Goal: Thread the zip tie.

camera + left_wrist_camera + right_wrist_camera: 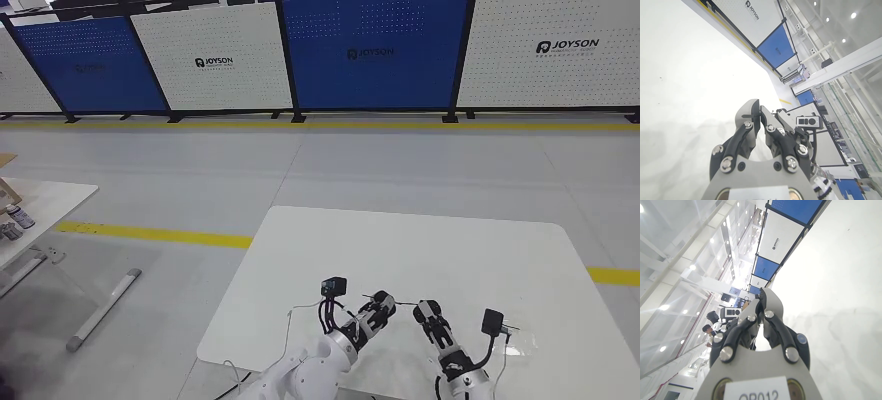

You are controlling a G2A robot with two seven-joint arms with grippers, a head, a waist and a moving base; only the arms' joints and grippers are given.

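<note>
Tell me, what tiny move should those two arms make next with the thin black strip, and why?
Probably bring the left tool and right tool slightly closer, bowing the thin black plastic zip tie so its ends can meet. Both tools are shut on it, and it seems to run straight between them over the white table.

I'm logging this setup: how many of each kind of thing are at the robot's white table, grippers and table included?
zip tie: 1
grippers: 2, the left gripper and the right gripper
table: 1
Total: 4
</note>
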